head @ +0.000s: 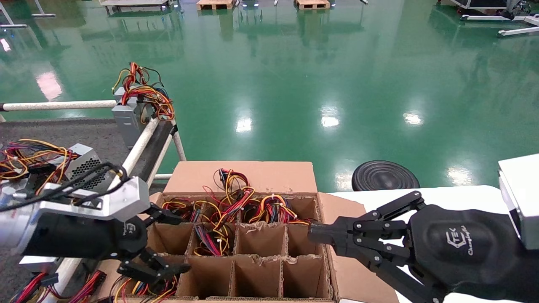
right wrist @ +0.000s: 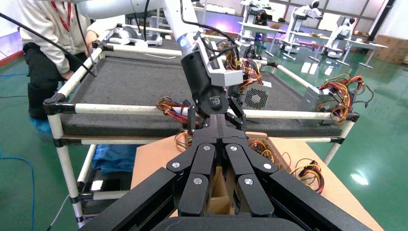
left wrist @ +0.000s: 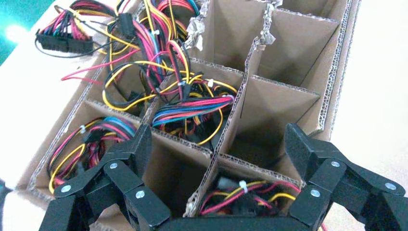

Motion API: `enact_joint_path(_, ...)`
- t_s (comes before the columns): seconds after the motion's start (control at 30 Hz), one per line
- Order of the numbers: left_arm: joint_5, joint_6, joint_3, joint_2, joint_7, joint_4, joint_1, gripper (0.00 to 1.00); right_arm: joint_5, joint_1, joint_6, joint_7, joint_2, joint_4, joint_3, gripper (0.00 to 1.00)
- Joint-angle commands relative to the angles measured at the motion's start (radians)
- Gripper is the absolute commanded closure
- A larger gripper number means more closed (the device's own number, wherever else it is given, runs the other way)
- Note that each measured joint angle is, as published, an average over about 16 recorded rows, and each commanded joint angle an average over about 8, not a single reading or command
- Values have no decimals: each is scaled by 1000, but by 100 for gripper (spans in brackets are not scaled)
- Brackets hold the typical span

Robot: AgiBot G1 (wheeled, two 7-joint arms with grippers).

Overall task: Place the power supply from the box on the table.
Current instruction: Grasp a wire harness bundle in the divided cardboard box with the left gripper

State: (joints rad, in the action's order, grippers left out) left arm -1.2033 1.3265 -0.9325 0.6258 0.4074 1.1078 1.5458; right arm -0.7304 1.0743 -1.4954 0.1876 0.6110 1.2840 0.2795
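The brown cardboard box (head: 343, 269) with its inner grid stands in front of me. Red, yellow and black wire bundles (head: 236, 202) fill its back cells. My left gripper (head: 183, 243) hangs open over the box's left column. Straight under it, a power supply's wires (left wrist: 245, 190) show in one cell, and its case is hidden. The left gripper (left wrist: 219, 144) straddles a cardboard divider and holds nothing. My right gripper (head: 311, 233) is shut and empty at the box's right edge. The dark grey table (head: 84, 134) with white rails lies to the left.
Several power supplies sit on the grey table, one at its corner (head: 126, 120), one with a perforated vent (head: 84, 164). A white tabletop (head: 463, 195) and a black round stool (head: 385, 176) are on the right. A person (right wrist: 43, 43) is beyond the grey table.
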Motion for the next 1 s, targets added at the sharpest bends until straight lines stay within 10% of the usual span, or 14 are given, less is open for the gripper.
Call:
enact_joint_path(0.03, 10, -16, 7, 2, -24, -1, -21, 0, 0, 0, 0, 0, 0, 0, 0, 100)
enact_joint_path(1.0, 117, -71, 42, 88, -343, -203, -115, 0, 0, 0, 0, 0, 0, 0, 0, 100)
